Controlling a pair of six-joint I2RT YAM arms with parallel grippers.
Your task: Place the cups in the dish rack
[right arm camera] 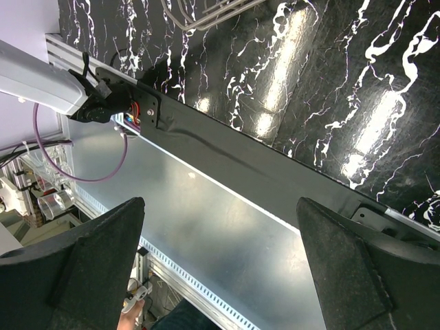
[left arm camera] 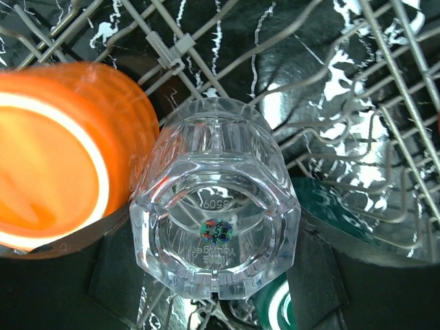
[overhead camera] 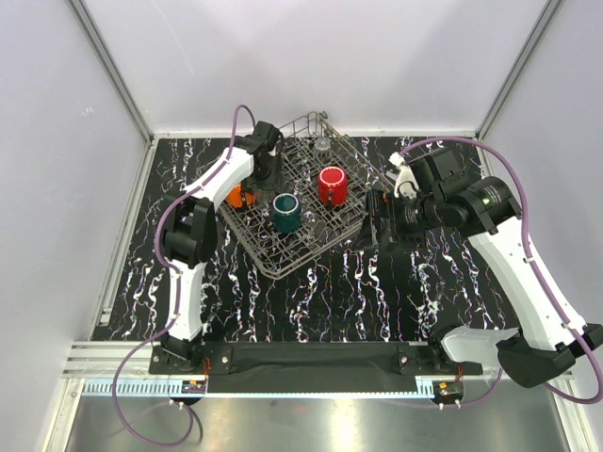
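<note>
Clear faceted glass cup (left arm camera: 216,213) fills the middle of the left wrist view, end-on to the camera, its long axis running straight out from the left gripper (left arm camera: 214,278), whose jaws clasp its sides at a medium width. It sits over the grey wire dish rack (left arm camera: 385,89), hard against the orange plastic cup (left arm camera: 48,158) at left, with the dark teal cup (left arm camera: 323,206) at lower right. Setting it down likely depends on the gap between those two. The right gripper (overhead camera: 375,224) stands wide and empty beside the rack.

Cups: org cup (left arm camera: 55,172), red cup (overhead camera: 332,185), teal cup (overhead camera: 286,213), clr cup (left arm camera: 216,206); grey rack (overhead camera: 311,247); blk/wht marbled table (overhead camera: 377,292).
</note>
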